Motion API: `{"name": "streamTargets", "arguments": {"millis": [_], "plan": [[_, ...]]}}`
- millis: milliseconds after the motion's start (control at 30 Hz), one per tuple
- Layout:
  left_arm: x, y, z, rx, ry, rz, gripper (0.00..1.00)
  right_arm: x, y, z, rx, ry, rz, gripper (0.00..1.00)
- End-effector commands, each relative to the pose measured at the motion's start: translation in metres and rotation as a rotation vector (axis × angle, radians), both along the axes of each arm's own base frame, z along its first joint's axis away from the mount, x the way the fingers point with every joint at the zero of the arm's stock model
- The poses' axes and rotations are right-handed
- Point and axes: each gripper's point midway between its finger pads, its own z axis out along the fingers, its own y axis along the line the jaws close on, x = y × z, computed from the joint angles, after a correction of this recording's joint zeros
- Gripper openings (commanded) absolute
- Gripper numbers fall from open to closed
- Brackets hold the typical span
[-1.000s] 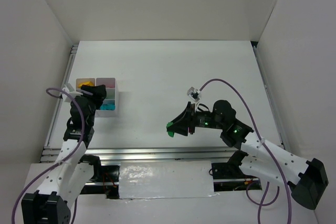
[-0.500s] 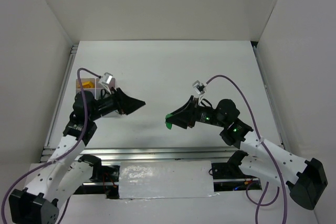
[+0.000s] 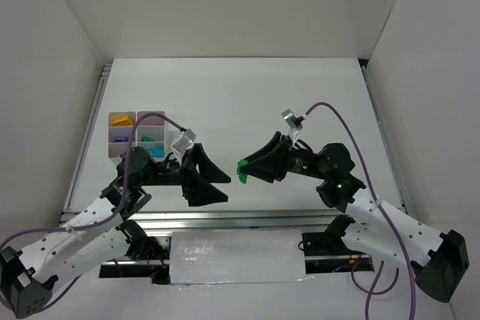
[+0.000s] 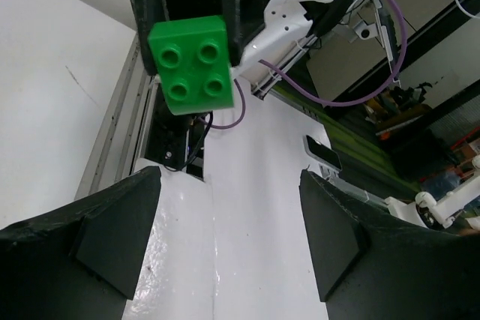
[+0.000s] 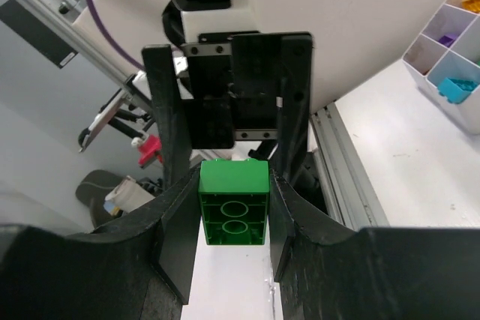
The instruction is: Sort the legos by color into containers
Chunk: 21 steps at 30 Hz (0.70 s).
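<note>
A green studded lego (image 5: 234, 201) is clamped between the pads of my right gripper (image 5: 234, 249), which is shut on it and holds it above the table (image 3: 247, 103). From above, the brick (image 3: 242, 171) sits at the right gripper's (image 3: 247, 169) tip, pointing left. My left gripper (image 3: 225, 189) faces it from a short gap away, open and empty. The left wrist view shows the brick's studs (image 4: 190, 64) beyond my open left gripper (image 4: 229, 237). The white containers tray (image 3: 166, 142) stands at the left with yellow (image 3: 121, 120), purple (image 3: 150, 119) and teal (image 3: 154, 152) legos inside.
In the right wrist view the tray (image 5: 420, 73) lies at the upper right, behind the left arm's wrist (image 5: 234, 103). A metal rail (image 3: 225, 219) runs along the near table edge. White walls enclose the table on three sides.
My left gripper left the tray, swung right to the table's centre and opened wide. The right gripper kept its hold on the green lego and shifted only slightly.
</note>
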Motion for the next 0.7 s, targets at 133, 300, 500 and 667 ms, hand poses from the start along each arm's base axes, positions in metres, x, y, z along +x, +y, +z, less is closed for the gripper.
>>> {"name": "streamTargets", "arguments": {"millis": [133, 300, 500, 667], "plan": [[0.011, -0.026, 0.039, -0.085, -0.096, -0.003, 0.78, -0.013, -0.003, 0.032, 0.083, -0.076, 0.051, 0.0], [0.023, -0.034, 0.044, -0.092, -0.092, 0.049, 0.77, -0.013, -0.001, 0.025, 0.068, -0.079, 0.055, 0.0], [0.019, -0.034, 0.054, -0.135, -0.099, 0.033, 0.7, -0.007, -0.001, 0.016, 0.06, -0.064, 0.021, 0.0], [0.015, -0.038, 0.051, -0.125, -0.092, -0.001, 0.52, -0.004, 0.001, 0.016, 0.052, -0.064, 0.014, 0.0]]}}
